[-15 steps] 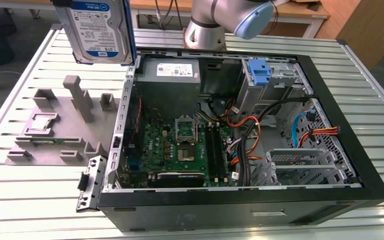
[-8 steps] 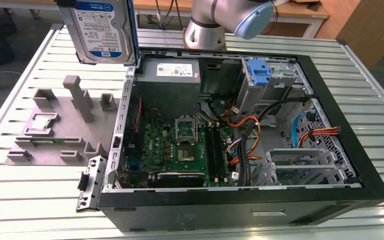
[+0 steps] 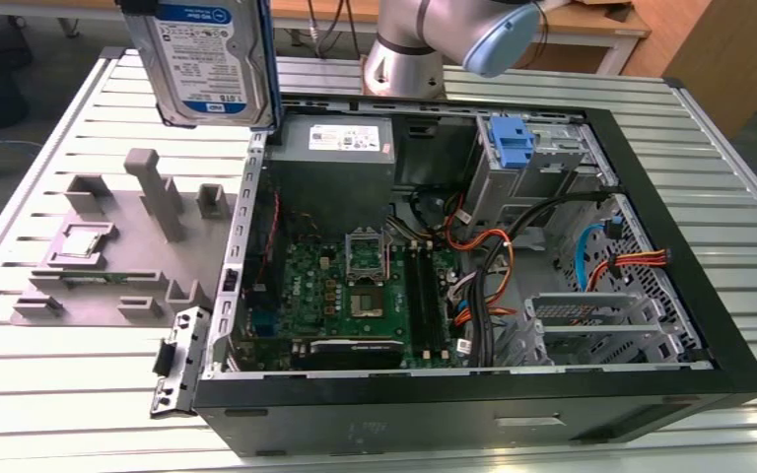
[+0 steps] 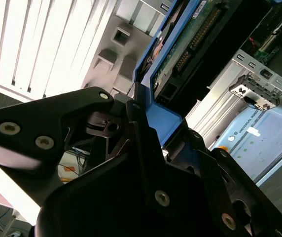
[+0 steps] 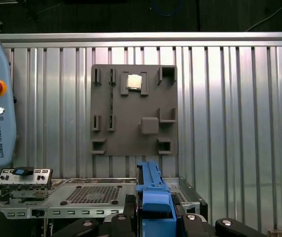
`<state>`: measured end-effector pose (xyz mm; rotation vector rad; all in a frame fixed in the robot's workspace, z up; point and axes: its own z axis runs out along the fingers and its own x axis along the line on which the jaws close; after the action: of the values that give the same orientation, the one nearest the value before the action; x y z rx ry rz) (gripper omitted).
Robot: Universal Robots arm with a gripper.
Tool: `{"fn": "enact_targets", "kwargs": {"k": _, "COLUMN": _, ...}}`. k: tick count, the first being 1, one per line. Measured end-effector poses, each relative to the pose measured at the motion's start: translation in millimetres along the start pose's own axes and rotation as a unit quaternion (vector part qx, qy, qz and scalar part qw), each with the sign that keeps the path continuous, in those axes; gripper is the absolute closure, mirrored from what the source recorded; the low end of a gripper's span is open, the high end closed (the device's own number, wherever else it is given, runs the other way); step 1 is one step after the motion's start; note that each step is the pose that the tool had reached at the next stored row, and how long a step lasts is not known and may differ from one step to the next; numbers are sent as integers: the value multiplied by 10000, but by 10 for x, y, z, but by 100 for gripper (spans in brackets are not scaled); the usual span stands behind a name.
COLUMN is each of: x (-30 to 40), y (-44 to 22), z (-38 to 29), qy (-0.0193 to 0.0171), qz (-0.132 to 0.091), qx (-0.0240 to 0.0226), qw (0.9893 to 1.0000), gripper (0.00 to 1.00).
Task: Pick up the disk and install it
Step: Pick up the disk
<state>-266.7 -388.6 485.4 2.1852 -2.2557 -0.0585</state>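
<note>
Your disk [image 3: 208, 59] hangs in the air at 11 o'clock in the exterior view, upright on edge, above the far corner of the open case [image 3: 457, 419] and well clear of the counter [image 3: 36, 394]. Its broad face is turned to that camera: silver metal under a white-and-blue label with rounded corners. A blue bracket [image 3: 268, 69] runs down its 3 o'clock edge.

In the second wrist view you see its other side, a green circuit board with a row of connector pins, framed by the same blue plastic. There the black claw [image 4: 151, 123] is clamped shut on the bracket, one finger pressed against each side. In the first wrist view the bracket stands out between those fingers, edge-on.

The arm [image 3: 445, 39] rises at 12 o'clock in the exterior view, behind the case. Inside the case, the motherboard [image 3: 352, 286] lies at 7 o'clock, a grey power supply [image 3: 332, 148] at 11 o'clock, a blue latch [image 3: 513, 148] at 1 o'clock and a grey drive cage [image 3: 602, 320] at 4 o'clock. A grey fixture [image 3: 115, 256] lies on the counter at 9 o'clock from the case, with a small chip [image 3: 79, 244] seated in it.
</note>
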Motion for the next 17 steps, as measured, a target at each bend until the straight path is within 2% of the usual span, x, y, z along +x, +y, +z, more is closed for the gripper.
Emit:
{"fn": "enact_targets", "kwargs": {"k": 5, "x": 49, "y": -9, "z": 4, "qy": 1, "qz": 0, "qx": -1, "qw": 10000, "gripper": 63}}
{"fn": "enact_targets", "kwargs": {"k": 9, "x": 151, "y": -15, "z": 15, "qy": 0, "qz": 0, "qx": 0, "qw": 10000, "gripper": 63}}
{"fn": "enact_targets", "kwargs": {"k": 11, "x": 177, "y": -30, "z": 20, "qy": 0, "qz": 0, "qx": 0, "qw": 10000, "gripper": 63}}
{"fn": "enact_targets", "kwargs": {"k": 17, "x": 187, "y": -169, "z": 23, "qy": 0, "qz": 0, "qx": 0, "qw": 10000, "gripper": 63}}
